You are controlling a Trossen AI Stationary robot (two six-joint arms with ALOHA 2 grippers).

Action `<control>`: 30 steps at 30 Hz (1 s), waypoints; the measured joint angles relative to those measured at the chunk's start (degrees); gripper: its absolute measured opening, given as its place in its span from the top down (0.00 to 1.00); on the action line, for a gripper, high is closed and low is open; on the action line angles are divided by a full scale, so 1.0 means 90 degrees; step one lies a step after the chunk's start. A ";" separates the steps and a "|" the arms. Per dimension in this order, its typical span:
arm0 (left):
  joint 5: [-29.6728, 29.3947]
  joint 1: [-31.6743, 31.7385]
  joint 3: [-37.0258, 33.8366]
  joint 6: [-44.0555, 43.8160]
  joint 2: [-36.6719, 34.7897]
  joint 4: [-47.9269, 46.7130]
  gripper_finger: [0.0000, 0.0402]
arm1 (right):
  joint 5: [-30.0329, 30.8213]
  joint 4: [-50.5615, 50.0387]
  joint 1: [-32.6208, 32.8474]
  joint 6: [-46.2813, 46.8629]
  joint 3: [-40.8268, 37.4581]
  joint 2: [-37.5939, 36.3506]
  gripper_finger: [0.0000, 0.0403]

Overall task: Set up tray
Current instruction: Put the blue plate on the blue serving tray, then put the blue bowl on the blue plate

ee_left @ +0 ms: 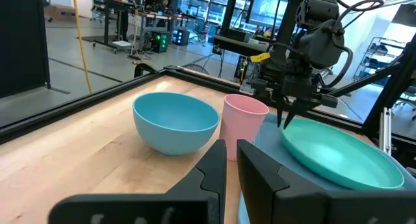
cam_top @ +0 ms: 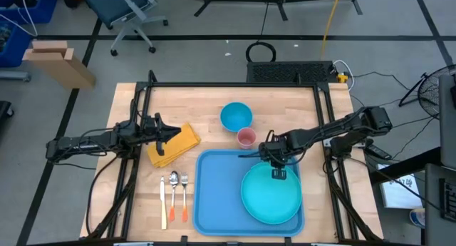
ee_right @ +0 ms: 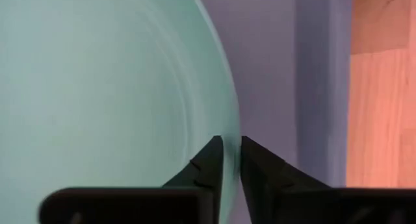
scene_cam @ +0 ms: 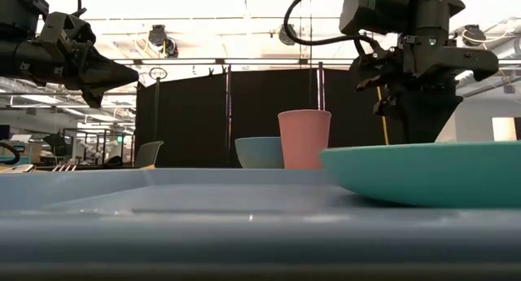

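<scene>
Only partly visible under the teal plate (cam_top: pixel 271 195), the tray (cam_top: pixel 214 196) lies flat; right gripper (cam_top: pixel 277 172) pinches the plate's rim, left gripper (cam_top: pixel 173 134) jaws nearly together over the yellow cloth (cam_top: pixel 187 141)

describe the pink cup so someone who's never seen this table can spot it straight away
Start at the large sky-blue tray on the wooden table. Just beyond its far edge, off the tray, two vessels stand side by side: a blue bowl and the pink cup. The cup is the smaller, taller one and the only pink item there.
</scene>
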 joint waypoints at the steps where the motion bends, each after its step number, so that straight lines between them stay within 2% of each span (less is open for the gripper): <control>1: 0.0000 0.0000 0.0000 0.0000 0.0000 0.0001 0.91 | -0.0002 0.0009 0.0000 0.0000 -0.0001 0.0000 0.85; 9: 0.0000 0.0000 0.0000 0.0000 0.0001 0.0002 0.91 | -0.0038 0.0013 0.0005 0.0023 -0.0001 -0.0073 0.71; 16: -0.0002 -0.0002 0.0000 0.0000 0.0002 0.0002 0.91 | -0.0036 0.0187 -0.0107 0.0031 -0.0001 -0.0916 0.68; 19: -0.0002 -0.0002 0.0000 0.0000 0.0000 -0.0003 0.91 | 0.0113 0.0656 -0.0140 -0.0427 -0.0001 -0.1614 0.71; 22: -0.0002 -0.0002 0.0000 0.0000 -0.0001 -0.0055 0.91 | 0.0433 0.1458 -0.0063 -0.1202 -0.0098 -0.2460 0.79; 26: -0.0002 -0.0002 0.0000 -0.0001 -0.0001 -0.0150 0.91 | 0.0455 0.3439 -0.0143 -0.1861 -0.1022 -0.3583 0.96; 30: -0.0012 -0.0002 0.0000 -0.0031 0.0000 -0.0246 0.91 | 0.0465 0.4655 -0.0465 -0.1935 -0.2087 -0.4567 0.97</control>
